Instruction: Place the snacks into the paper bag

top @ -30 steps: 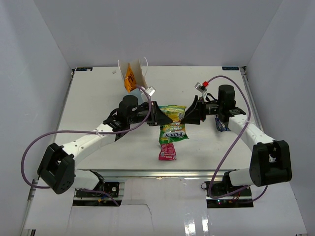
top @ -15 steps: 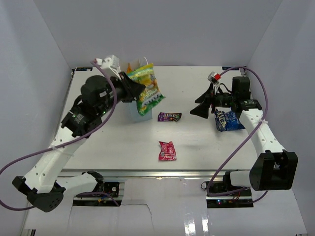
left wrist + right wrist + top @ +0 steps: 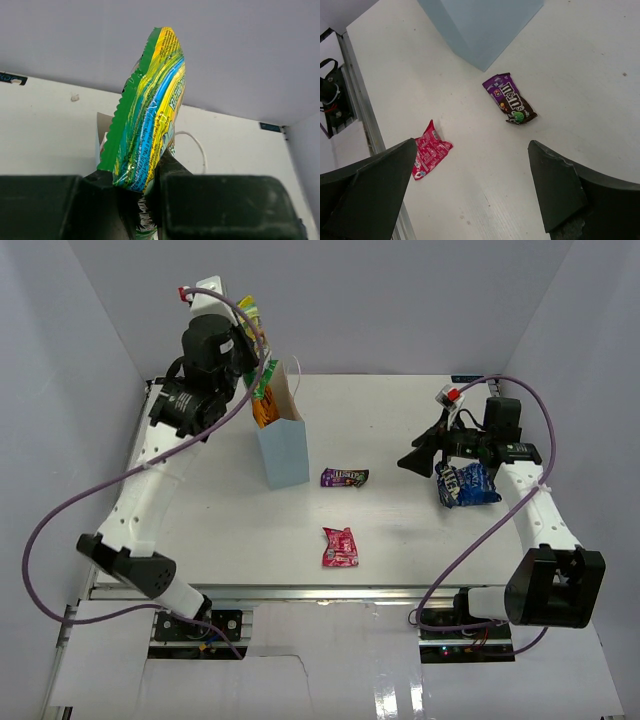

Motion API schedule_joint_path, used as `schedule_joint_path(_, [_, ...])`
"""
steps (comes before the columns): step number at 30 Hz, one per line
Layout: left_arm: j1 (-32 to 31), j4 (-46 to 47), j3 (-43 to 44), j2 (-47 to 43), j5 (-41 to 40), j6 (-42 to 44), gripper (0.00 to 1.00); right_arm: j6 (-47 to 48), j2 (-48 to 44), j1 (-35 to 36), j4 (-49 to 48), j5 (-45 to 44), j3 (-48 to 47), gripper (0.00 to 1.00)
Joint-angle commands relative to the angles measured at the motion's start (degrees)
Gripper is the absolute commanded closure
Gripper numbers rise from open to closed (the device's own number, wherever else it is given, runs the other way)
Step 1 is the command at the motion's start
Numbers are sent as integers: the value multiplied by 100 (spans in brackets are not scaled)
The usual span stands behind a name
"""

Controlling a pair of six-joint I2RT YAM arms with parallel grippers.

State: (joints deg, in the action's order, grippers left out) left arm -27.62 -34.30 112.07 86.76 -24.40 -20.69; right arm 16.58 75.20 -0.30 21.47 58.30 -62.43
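Clamping a yellow-green packet (image 3: 150, 110) is the left hand (image 3: 137, 186); right hand (image 3: 471, 146) gapes wide.

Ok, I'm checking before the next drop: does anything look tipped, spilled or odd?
Nothing is spilled or tipped: the paper bag stands upright. One oddity: the orange packet pokes out of its mouth rather than sitting down inside, beneath the yellow-green packet held by the left gripper.

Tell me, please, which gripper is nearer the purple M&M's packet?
Right. The right gripper hovers open beside the purple M&M's packet; the left gripper is high over the paper bag, gripping a yellow-green packet.
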Motion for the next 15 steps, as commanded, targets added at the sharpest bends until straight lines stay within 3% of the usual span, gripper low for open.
schedule_joint_path(1, [177,99,394,332,111,275,100,-5,-260,-198,50,-153,29,2])
schedule_joint_path(14, [204,99,-159,790,331,74,100,3,-339,-682,225,-196,56,2])
schedule_joint_path(15, [204,108,-211,781,340,48,95,29,-339,-691,234,-197,21,1])
